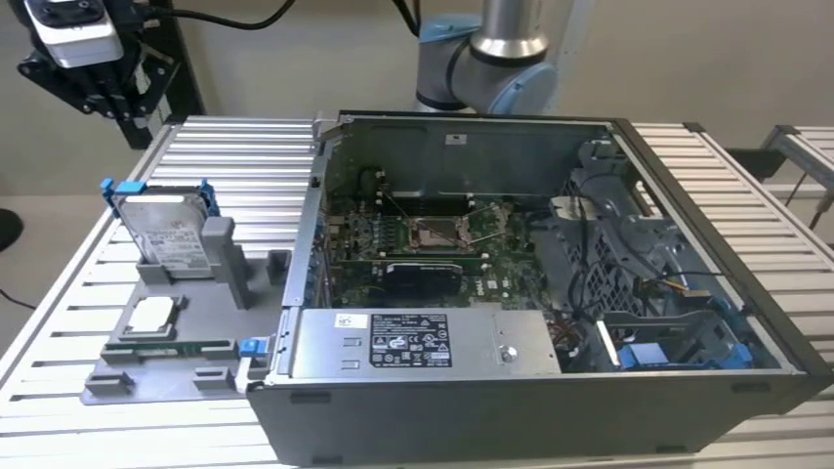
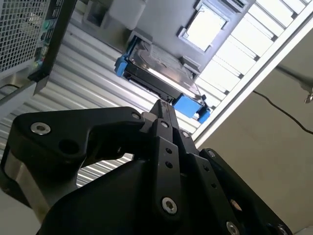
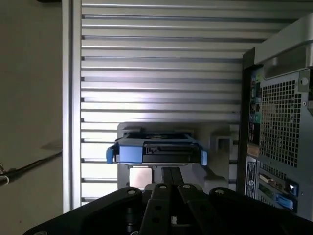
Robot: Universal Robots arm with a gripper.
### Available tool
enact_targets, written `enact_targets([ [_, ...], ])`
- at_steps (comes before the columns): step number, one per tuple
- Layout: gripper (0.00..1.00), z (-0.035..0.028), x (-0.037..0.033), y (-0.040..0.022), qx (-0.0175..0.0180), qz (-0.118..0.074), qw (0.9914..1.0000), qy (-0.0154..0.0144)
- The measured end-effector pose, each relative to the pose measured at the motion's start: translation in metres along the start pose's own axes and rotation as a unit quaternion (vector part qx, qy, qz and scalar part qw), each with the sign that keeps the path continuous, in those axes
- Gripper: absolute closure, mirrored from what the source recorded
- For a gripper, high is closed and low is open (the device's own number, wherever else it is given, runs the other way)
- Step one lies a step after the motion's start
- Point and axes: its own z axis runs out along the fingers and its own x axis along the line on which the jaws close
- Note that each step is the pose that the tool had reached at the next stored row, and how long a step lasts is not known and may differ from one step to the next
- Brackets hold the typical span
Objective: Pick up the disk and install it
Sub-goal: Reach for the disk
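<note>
- Exterior view's left, slatted table (image 1: 53,322): the disk (image 1: 163,230) stands on edge in a grey holder (image 1: 222,264). Its labelled face is turned to the camera and its blue bracket frames it, so I judge it not yet picked up.
- Just in front of it, a small square chip (image 1: 152,315) lies flat on the same holder.
- From my wrist cameras, the gripper (image 3: 170,172) hangs clear of the disk, touching nothing. Its fingers (image 2: 164,112) are pressed together and empty.
- The relation I am steering by: in both wrist views the disk (image 3: 156,152) lies straight ahead of the fingertips. Its long upper edge runs crosswise to the line of the fingers, with a blue tab at each end. Open table shows between fingertip and bracket in the second wrist view.
- Centre and right of the exterior view: the open computer case (image 1: 521,410) sits just beside the holder. A bay with blue fittings (image 1: 651,354) is at its far right end, well apart from the disk.
</note>
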Motion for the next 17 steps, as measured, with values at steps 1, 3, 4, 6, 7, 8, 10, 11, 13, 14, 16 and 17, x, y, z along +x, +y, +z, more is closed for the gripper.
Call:
enact_targets([
  [1,1.0,0.0,0.0023,0.0005,0.0,0.0,1.0,0.0],
  [3,1.0,0.0002,0.007,0.0022,0.0,0.0,1.0,0.0],
  [4,1.0,0.0003,0.0092,0.0033,0.0,0.0,1.0,0.0],
  [6,1.0,0.0005,0.0133,0.0051,0.0,0.0,1.0,0.0],
  [7,1.0,0.0005,0.0154,0.0057,0.0,0.0,1.0,0.0001],
  [8,1.0,0.0006,0.0176,0.0061,0.0,0.0,1.0,0.0001],
  [10,1.0,0.0007,0.0217,0.0062,0.0,-0.001,1.0,0.0001],
  [11,1.0,0.0006,0.0237,0.0062,0.0,-0.002,1.0,0.0001],
  [13,1.0,0.0006,0.0274,0.0062,-0.0001,-0.004,0.99999,0.0002],
  [14,1.0,0.0006,0.0294,0.0062,-0.0001,-0.005,0.99999,0.0003],
  [16,1.0,0.0006,0.0338,0.0062,-0.0001,-0.007,0.99997,0.0004],
  [17,1.0,0.0006,0.0355,0.0062,-0.0001,-0.008,0.99997,0.0004],
])
